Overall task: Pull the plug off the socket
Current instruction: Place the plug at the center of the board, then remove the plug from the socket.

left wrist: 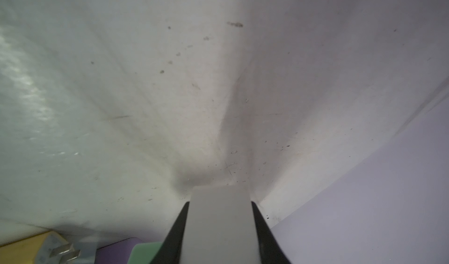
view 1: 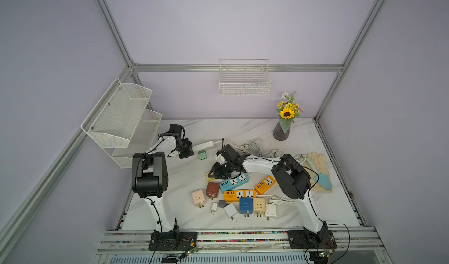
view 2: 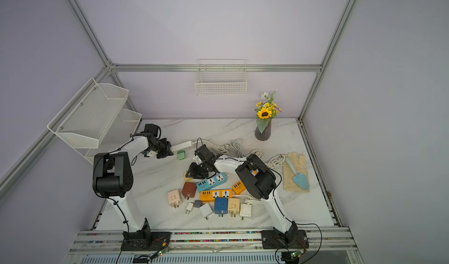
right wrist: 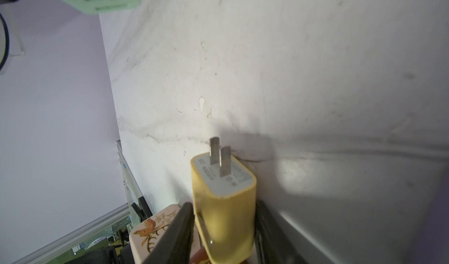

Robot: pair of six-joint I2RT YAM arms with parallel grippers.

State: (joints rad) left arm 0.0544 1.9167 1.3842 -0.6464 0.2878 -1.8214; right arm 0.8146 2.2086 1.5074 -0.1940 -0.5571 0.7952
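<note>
1. Your left jaws are shut tight on one end of the white power strip [view 1: 205, 144]. The strip lies on the marble desk [view 1: 179, 177] toward the far left side. In the left wrist view both black fingers [left wrist: 178, 228] press against the strip's flanks.
2. Your right jaws flank the yellow plug [right wrist: 224, 216], the task's thing, low over the middle of the desk and well apart from the strip. In the right wrist view a finger [right wrist: 177, 228] lies along each side of it. You cannot tell from the pictures whether the jaws are clamping the plug or have loosened.
3. The plug's two flat prongs [right wrist: 220, 159] stand bare, seated in no socket, and point away from the jaws.
4. A green plug [view 1: 202, 154] sits just beside the white strip, close to the left jaws. You cannot tell whether it is seated in the strip.
5. In both top views a cluster of adapters lies on the near half of the desk, with a blue strip [view 1: 234, 182] and an orange strip [view 1: 239, 194] among them.
6. White cords [view 1: 255, 146] trail behind the right arm. A vase of sunflowers [view 1: 281, 131] stands at the far right.
</note>
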